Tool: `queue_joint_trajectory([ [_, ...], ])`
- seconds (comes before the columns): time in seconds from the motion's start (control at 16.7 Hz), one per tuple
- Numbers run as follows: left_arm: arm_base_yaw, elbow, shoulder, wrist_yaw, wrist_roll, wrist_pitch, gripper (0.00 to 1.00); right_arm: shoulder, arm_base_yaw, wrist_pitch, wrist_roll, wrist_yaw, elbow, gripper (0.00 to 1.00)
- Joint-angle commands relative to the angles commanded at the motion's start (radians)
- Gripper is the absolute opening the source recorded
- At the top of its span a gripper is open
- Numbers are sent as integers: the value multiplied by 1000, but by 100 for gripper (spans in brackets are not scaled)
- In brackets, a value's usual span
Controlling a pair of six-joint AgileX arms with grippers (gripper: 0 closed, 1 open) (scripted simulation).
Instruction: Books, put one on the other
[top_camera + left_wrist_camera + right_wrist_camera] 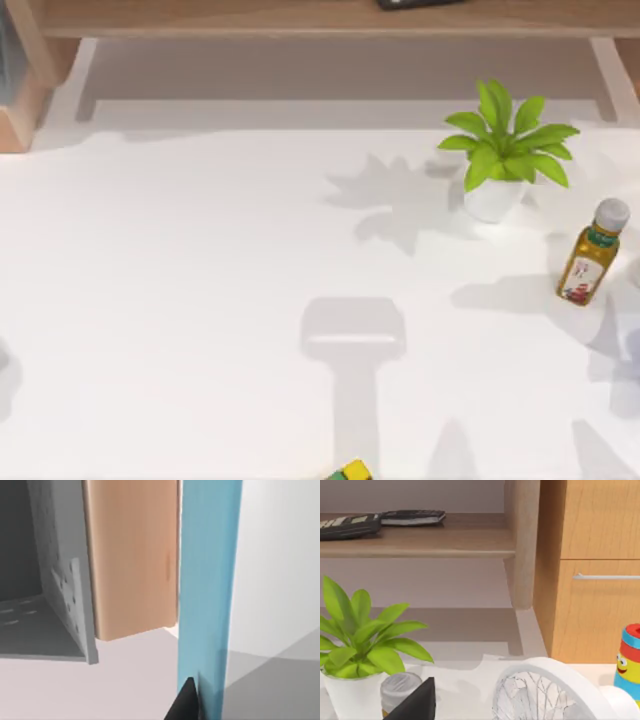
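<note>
- Finding the books comes first. The open white table (200, 300) carries a plant (505, 150) and a bottle (590, 255), both toward the far right, and I judge the stacking not yet begun.
- Judging from the left wrist view, the tall blue slab (207, 580) standing upright beside a wooden panel (132, 555) may be one of the books, though I cannot tell for sure.
- A dark flat thing (412, 516) lies on the far shelf (445, 540). It could be another book, but that too is uncertain.
- To do the step well, approach a book squarely and grip it by an edge. Keep it level, then lower it flush onto the other with the corners lined up.
- The left gripper (187, 702) sits right against the foot of the blue slab. I cannot tell whether it is released, clenched or grasping the slab.
- The right gripper (417, 702) hangs near the plant and bottle, with a white fan (545, 690) beside it. I cannot tell its state, and it looks idle.
</note>
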Motion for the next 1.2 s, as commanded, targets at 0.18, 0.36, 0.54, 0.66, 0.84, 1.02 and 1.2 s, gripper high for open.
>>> queue_joint_trajectory([
  [0.18, 0, 0, 0, 0, 0, 0, 8, 0, 0, 0, 0, 0, 0, 100],
  [0.36, 0, 0, 0, 0, 0, 0, 30, 0, 0, 0, 0, 0, 0, 100],
  [0.54, 0, 0, 0, 0, 0, 0, 53, 0, 0, 0, 0, 0, 0, 100],
  [0.66, 0, 0, 0, 0, 0, 0, 68, 0, 0, 0, 0, 0, 0, 100],
  [0.84, 0, 0, 0, 0, 0, 0, 90, 0, 0, 0, 0, 0, 0, 100],
  [1.02, 0, 0, 0, 0, 0, 0, 100, 0, 0, 0, 0, 0, 0, 100],
  [1.2, 0, 0, 0, 0, 0, 0, 100, 0, 0, 0, 0, 0, 0, 100],
])
